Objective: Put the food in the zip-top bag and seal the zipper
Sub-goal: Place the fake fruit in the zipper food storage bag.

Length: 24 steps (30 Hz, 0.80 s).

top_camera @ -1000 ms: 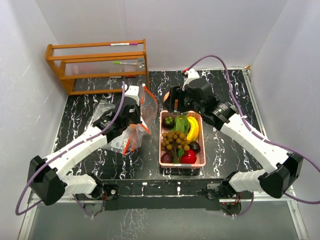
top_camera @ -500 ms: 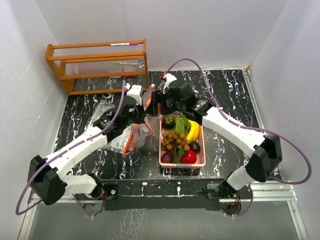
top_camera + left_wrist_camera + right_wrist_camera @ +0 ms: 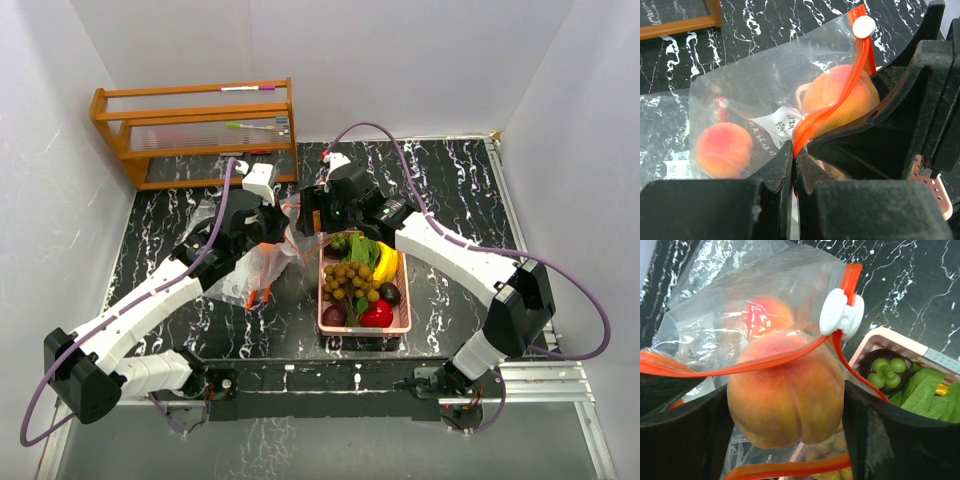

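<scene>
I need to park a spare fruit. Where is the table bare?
Bare table in the far right corner, and between the pink basket and the right edge. Crowded left of the basket, where the left gripper and right gripper meet at the zip-top bag.

Slip in bag: a white paper slip (image 3: 782, 125) lay inside the zip-top bag (image 3: 740, 85), just left of the larger peach (image 3: 840, 95), and was seen through the clear film.
Print on that slip: dark characters in two short rows, East Asian in look. One resembled 日; the rest were too creased and blurred to read.
Second slip: another white slip (image 3: 672, 169) showed by the bag's lower left edge. Whether it lay inside the bag could not be told.
Print on second slip: small dark lines, too blurred to read.
Brands, numbers, signs: none could be read in any view.
</scene>
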Motion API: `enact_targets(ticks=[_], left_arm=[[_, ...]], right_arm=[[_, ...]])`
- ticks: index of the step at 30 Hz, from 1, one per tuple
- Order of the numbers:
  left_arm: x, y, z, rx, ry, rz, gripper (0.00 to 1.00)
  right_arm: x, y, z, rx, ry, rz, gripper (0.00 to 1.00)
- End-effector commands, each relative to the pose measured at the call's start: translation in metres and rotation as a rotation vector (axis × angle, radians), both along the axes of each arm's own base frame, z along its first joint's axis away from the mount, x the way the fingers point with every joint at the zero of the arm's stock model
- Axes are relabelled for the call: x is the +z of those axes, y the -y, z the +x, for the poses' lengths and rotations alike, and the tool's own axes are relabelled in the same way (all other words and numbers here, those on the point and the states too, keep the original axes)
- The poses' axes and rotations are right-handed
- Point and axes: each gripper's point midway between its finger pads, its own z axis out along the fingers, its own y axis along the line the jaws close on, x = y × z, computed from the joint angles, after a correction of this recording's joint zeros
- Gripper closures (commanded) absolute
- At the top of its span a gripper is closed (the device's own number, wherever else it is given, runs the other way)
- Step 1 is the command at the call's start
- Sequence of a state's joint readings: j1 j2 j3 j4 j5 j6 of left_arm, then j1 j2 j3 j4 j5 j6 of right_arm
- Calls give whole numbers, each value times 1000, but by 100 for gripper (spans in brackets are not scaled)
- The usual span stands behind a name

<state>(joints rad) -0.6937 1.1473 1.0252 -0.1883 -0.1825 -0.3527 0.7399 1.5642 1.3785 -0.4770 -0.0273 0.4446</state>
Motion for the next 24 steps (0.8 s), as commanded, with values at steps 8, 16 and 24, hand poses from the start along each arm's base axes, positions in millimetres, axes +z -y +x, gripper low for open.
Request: enact_targets(ticks=[8, 16, 24], left_arm=[[12, 1, -3, -3, 19, -40, 100], [4, -3, 1, 17, 15, -9, 100], [12, -6, -3, 11, 30, -9, 100]], right_arm=[[42, 3, 5, -3, 96, 6, 2], [101, 36, -12, -59, 221, 47, 2], [70, 120, -36, -267, 188, -166, 2]])
